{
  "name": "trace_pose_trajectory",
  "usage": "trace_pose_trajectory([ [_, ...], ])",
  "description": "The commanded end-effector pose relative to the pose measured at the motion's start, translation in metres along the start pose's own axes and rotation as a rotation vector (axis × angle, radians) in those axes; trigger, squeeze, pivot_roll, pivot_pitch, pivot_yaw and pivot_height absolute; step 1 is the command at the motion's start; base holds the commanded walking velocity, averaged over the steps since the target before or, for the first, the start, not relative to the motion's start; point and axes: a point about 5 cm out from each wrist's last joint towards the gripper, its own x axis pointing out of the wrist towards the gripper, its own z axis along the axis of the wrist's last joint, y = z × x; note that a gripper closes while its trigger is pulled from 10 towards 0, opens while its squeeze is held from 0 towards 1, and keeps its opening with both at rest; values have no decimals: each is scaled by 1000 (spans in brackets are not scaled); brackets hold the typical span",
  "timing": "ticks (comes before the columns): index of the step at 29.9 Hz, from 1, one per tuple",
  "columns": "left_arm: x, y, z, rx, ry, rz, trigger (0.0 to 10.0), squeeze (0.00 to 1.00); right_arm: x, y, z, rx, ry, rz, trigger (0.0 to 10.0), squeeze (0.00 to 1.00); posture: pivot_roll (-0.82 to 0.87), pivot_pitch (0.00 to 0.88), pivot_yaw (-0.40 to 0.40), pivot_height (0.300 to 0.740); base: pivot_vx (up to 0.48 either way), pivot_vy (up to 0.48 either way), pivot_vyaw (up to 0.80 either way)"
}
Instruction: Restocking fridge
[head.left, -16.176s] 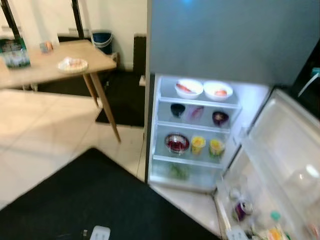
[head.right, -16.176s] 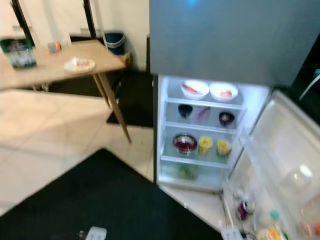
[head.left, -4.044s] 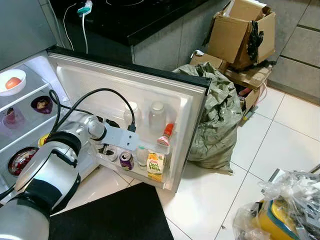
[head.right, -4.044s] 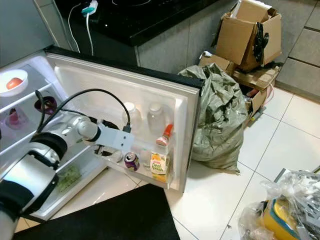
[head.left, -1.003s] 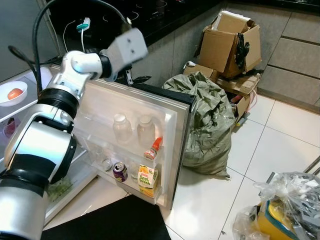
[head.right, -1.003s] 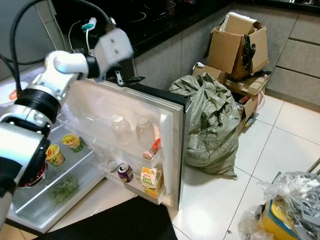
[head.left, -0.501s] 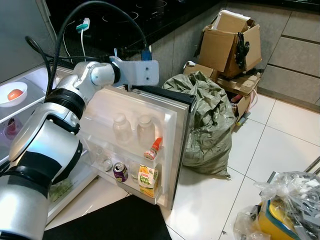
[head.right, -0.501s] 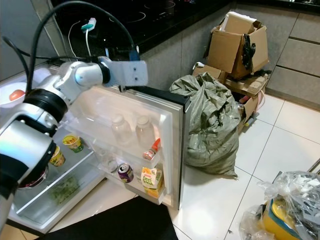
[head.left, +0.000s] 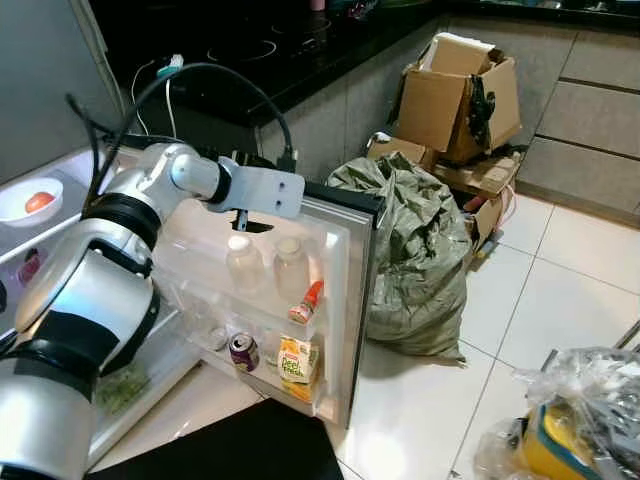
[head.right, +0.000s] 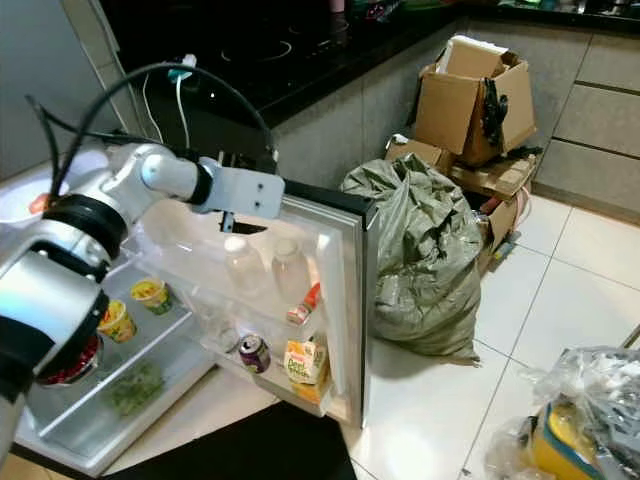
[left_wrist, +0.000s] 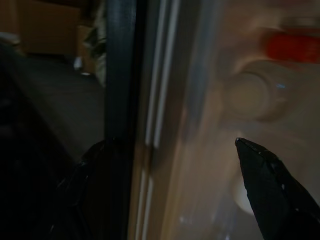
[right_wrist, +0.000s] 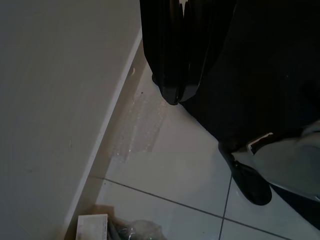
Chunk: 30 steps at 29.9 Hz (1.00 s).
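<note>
The fridge door (head.left: 340, 290) stands open, its white inner side facing me. Its racks hold two pale bottles (head.left: 240, 262), a red-capped bottle (head.left: 308, 300), a purple can (head.left: 243, 350) and a juice carton (head.left: 293, 360). My left gripper (head.left: 243, 222) is at the door's top edge, open. In the left wrist view one finger (left_wrist: 100, 190) lies on the door's outer side and the other on its inner side, with the edge between them. My right gripper (right_wrist: 172, 95) hangs shut over the floor tiles.
Inside the fridge are yellow cups (head.right: 150, 293), a red bowl (head.right: 70, 365), greens (head.right: 135, 388) and a white bowl (head.left: 35, 200). A green sack (head.left: 415, 260) leans beside the door, with cardboard boxes (head.left: 455, 90) behind. A plastic bag (head.left: 570, 420) lies at bottom right, a black mat (head.left: 240, 450) underfoot.
My left arm has come down from above the door, and its gripper now straddles the door's top edge. The camera shifted slightly.
</note>
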Motion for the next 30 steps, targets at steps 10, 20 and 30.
trace_pose_trajectory([
  [10, -14, -5, -6, -70, -42, -123, 10000, 0, 0, 1, -4, 10, 18, 1, 10000, 0, -188, 69, 48, 740, 0, 0, 0],
  [20, -12, -2, -4, -71, -45, -99, 10000, 0, 0, 0, -5, 10, 20, -2, 10000, 0, -190, 71, 48, 740, 0, 0, 0],
  [30, -18, 14, 15, -175, -248, -69, 10000, 0, -1, 1, -6, 15, 21, -2, 10000, 0, -193, 70, 55, 740, 0, 0, 0],
])
